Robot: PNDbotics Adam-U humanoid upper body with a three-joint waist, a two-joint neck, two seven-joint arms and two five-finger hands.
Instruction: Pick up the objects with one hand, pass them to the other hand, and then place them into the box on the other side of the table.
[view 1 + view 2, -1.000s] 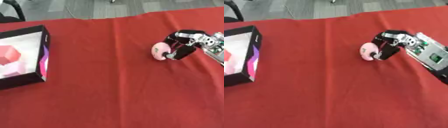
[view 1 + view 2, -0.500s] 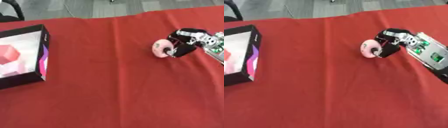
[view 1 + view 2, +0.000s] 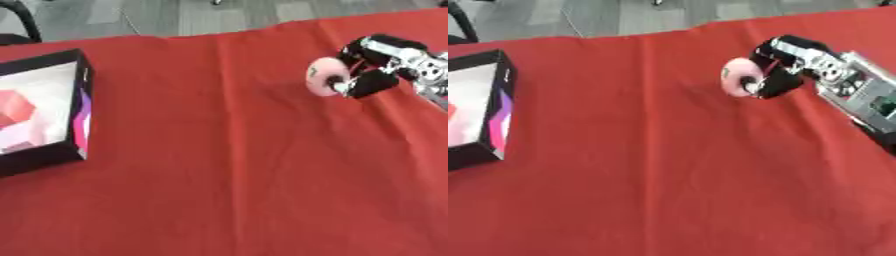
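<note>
A pink ball sits in my right hand (image 3: 785,67), whose fingers curl round it above the red tablecloth (image 3: 227,165) at the upper right. The hand comes in from the right edge on a silver and black forearm (image 3: 859,97). At the left edge stands a black box (image 3: 77,115) with a white inside and a red shape (image 3: 13,107) lying in it. My left hand shows in neither view.
The red cloth covers the whole table between the hand and the box. Grey floor (image 3: 201,17) lies beyond the far table edge, and a dark chair part (image 3: 22,20) shows at the upper left corner.
My right hand has lifted the pink ball off the cloth and carried it a little up and to the right. The box has stayed put.
</note>
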